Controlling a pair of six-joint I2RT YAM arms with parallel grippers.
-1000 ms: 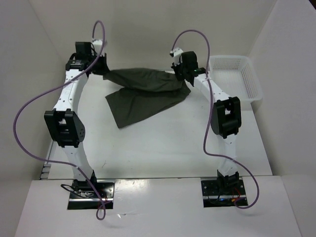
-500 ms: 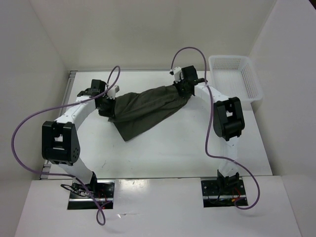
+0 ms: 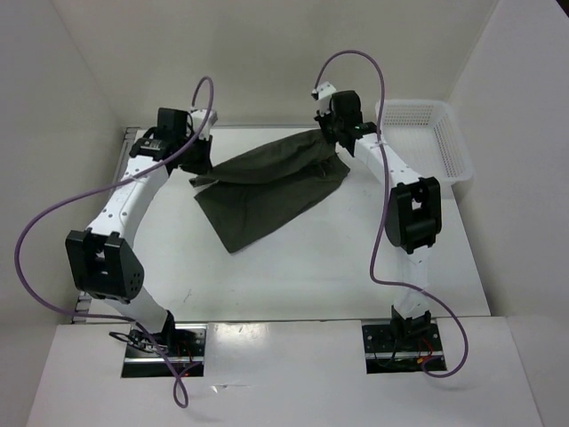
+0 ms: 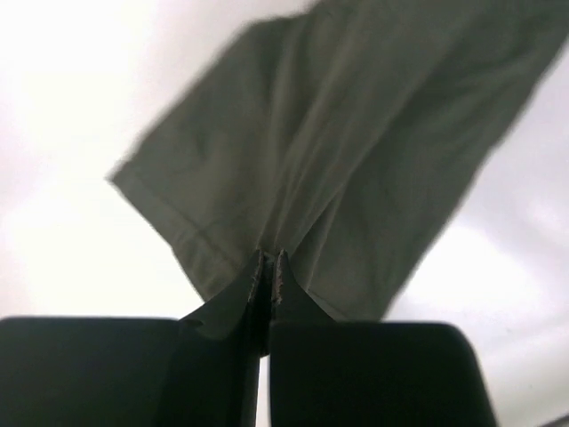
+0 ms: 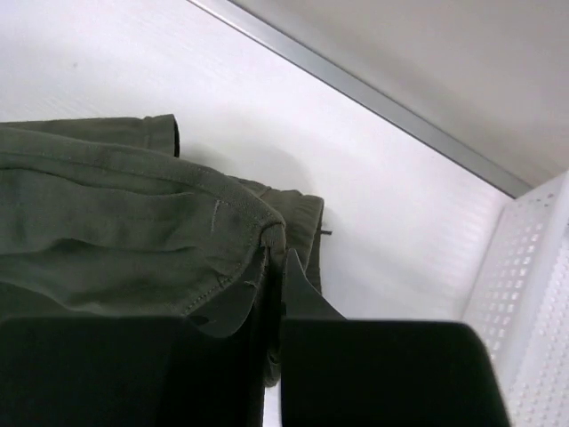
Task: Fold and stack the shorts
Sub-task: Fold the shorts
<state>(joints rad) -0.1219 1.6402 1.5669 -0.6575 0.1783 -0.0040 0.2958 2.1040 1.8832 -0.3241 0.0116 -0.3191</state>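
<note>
The dark olive-green shorts [image 3: 267,182] hang stretched between my two grippers over the far half of the table, one leg drooping toward the near side. My left gripper [image 3: 197,162] is shut on the cloth at the shorts' left end; in the left wrist view the shorts [image 4: 356,151] spread out from my closed left gripper [image 4: 269,260]. My right gripper [image 3: 331,132] is shut on the waistband at the right end; in the right wrist view the folded band [image 5: 151,222] is pinched in my right gripper [image 5: 278,253].
A white plastic mesh basket [image 3: 444,133] stands at the far right, just beside my right arm; its wall shows in the right wrist view [image 5: 533,285]. White walls close in the back and both sides. The table's metal back edge [image 5: 373,93] runs close behind.
Both grippers have moved back and up with the shorts after dipping toward the table half a second ago. The cloth now spreads wider and flatter between them.
</note>
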